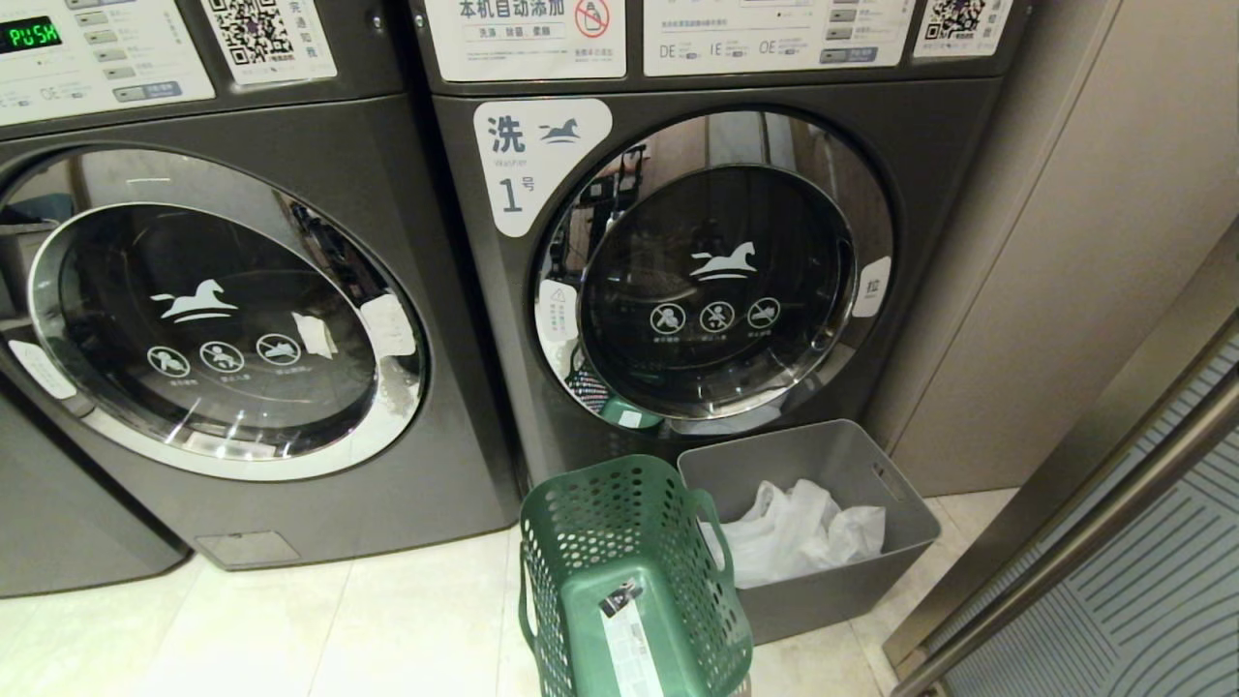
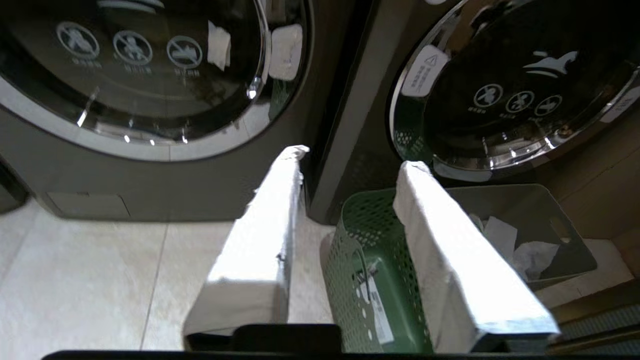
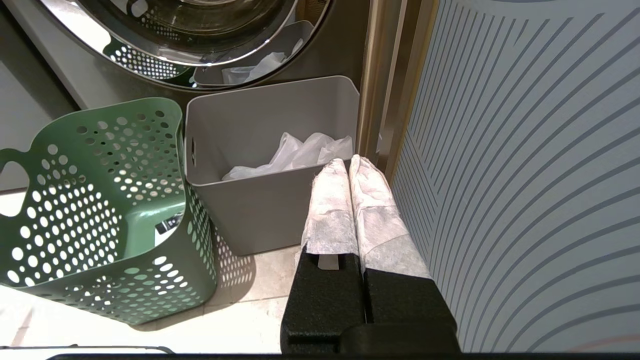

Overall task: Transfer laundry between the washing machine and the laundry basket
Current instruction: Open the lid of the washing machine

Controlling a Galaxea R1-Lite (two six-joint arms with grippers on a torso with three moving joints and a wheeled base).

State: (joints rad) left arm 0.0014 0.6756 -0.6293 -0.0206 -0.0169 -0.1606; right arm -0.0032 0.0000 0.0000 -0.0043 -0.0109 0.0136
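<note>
1. While both doors are shut, two dark grey front-loaders fill the head view: the washer [image 1: 223, 319] on the left of the frame, and machine "1" [image 1: 716, 290] at centre right, its white horse label at upper left of its door.
2. Whether the left one carries a "2" label cannot be told.
3. The basket [image 1: 629, 571], green and pierced with round holes, stands on the tiled floor [image 1: 290, 629] at bottom centre, in front of the gap between the two machines.
4. It looks empty of garments; only a white label strip shows on its inside bottom.
5. Just beside it, toward the right of the frame, sits a solid grey bin [image 1: 900, 503] with a crumpled white bag [image 1: 794, 532] inside.
6. No coloured garments show in any view.
7. The left gripper [image 2: 350, 160] hangs above the floor and the basket's near edge, its white-wrapped fingers [image 2: 265, 225] spread moderately apart and holding nothing.
8. The right gripper [image 3: 349, 165] hangs low by the bin's front corner, next to a striped panel [image 3: 525, 175]; its fingers [image 3: 330, 210] are pressed together and empty.
9. Neither arm shows in the head view.
</note>
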